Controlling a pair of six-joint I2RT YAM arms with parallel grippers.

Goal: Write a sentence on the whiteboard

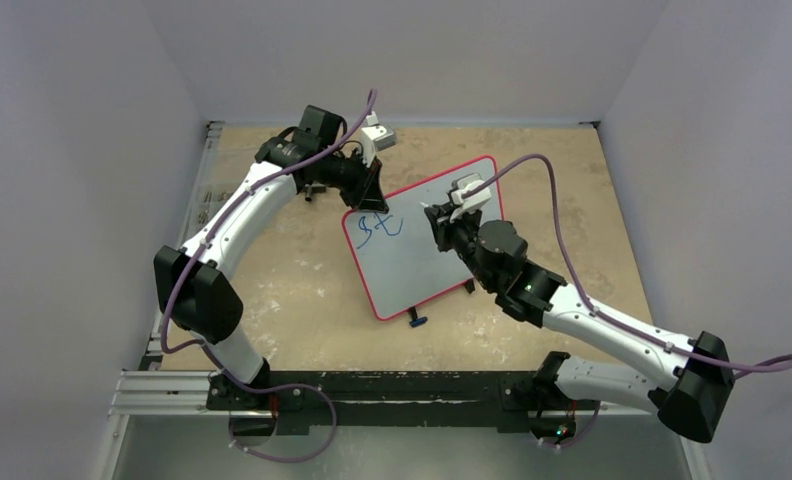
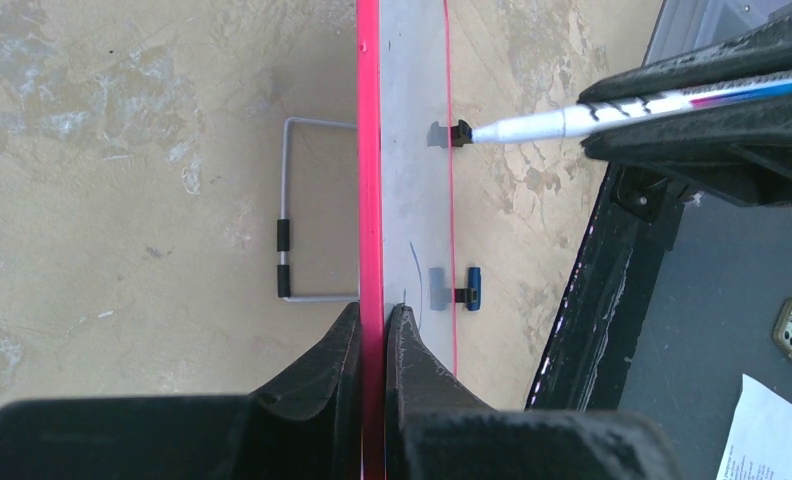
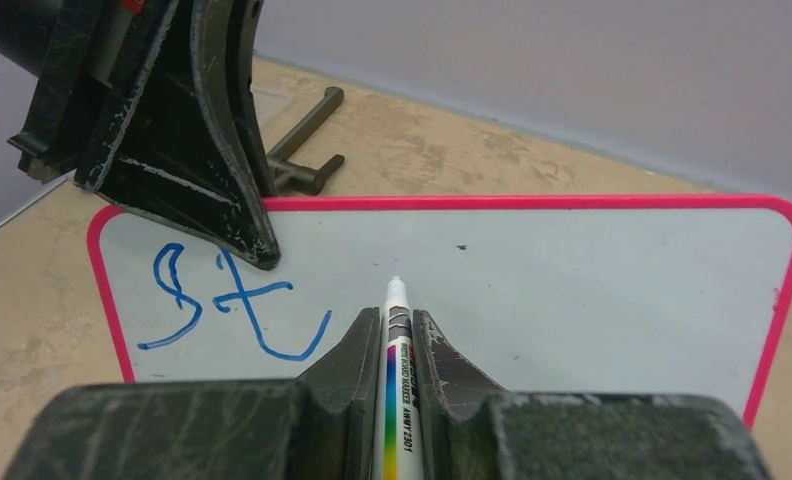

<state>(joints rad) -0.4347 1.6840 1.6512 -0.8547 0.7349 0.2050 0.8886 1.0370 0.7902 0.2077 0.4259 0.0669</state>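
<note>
Where it stands tilted on the tan tabletop (image 1: 292,290), the glossy white, pink-framed rectangular whiteboard (image 1: 412,265) bears blue letters "St" (image 3: 227,305) near one corner, the rest bare. The black left gripper (image 2: 372,318) pinches its top edge; the black right gripper (image 3: 399,318) clamps a white marker (image 3: 394,300).

Robotics lab test cell: plain white enclosure walls (image 1: 62,150), worn tan worktop (image 1: 302,290), aluminium mounting rail (image 1: 162,390).
</note>
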